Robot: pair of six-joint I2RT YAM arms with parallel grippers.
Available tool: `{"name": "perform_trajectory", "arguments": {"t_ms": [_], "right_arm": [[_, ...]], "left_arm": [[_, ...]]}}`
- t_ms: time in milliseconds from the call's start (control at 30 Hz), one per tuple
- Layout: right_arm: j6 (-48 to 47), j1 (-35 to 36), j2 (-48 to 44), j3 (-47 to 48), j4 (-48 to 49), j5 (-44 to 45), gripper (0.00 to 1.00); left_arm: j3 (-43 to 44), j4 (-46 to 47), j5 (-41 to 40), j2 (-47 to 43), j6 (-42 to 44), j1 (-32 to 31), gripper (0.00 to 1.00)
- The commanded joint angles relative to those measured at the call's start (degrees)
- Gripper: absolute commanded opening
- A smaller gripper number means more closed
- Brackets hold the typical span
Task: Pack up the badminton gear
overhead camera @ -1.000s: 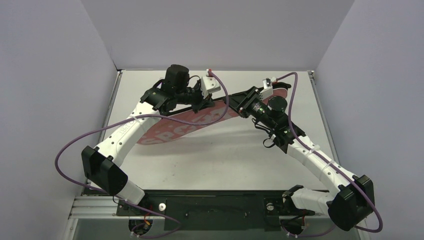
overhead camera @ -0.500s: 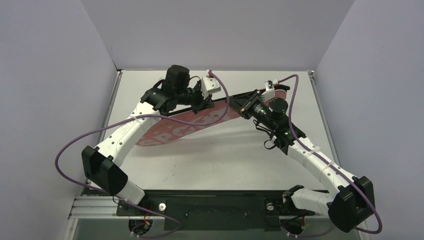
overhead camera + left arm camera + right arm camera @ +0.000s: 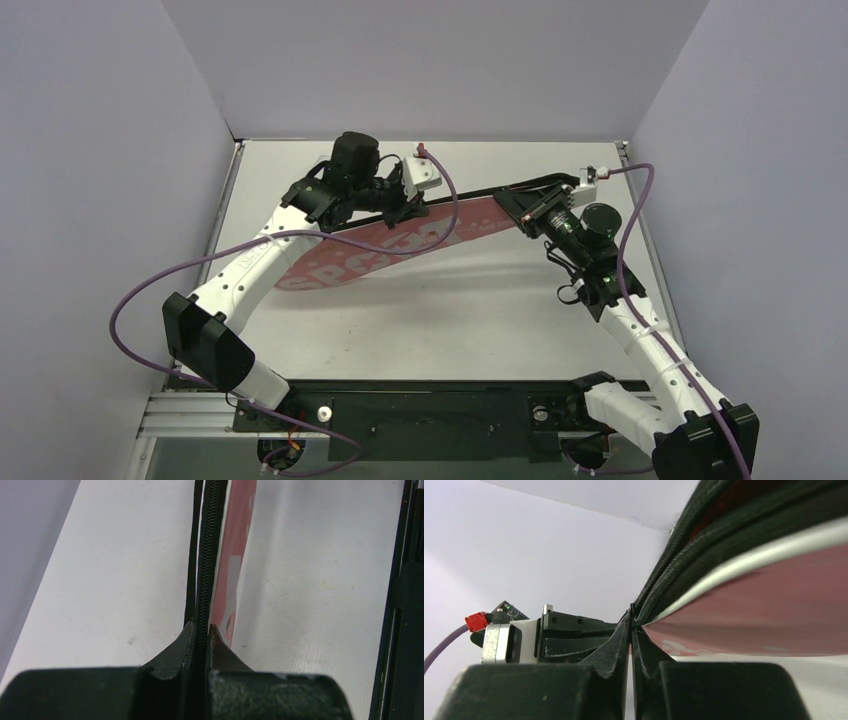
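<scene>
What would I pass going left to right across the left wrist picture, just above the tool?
White table → thin black strip → zipper → pink cover → more white table → black rail at the edge.

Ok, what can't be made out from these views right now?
- Rackets, shuttlecocks, tube: in no view; whether the pink cover holds them is hidden.
- Cover's lettering, top view: partly under the left arm.
- Right gripper, right wrist view: too close to tell if its shut tips pinch anything.
- Zipper, left wrist view: cut off at top edge.
</scene>
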Motion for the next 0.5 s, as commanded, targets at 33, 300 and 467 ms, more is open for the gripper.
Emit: {"name": "perform_trajectory", "arguments": {"t_ms": [33,300,467], "right_arm": [[0.53,-5.65,-3.56,-1.12,0.13,-3.61,0.00],[3.05,-16.66,-6.32,-2.22,0.18,-10.93,0.00],[3.52,-21.96,-6.83,-2.22,-0.25,-13.57,0.00]], "left_arm": [[0.69,4.90,2.08,-3.69,1.42,0.06,0.00],[0.43,4.17,2.35,-3.69,2.28,0.02,0.00],[0.43,3.89,2.52,-3.76,2.36,-0.08,0.00]]}}
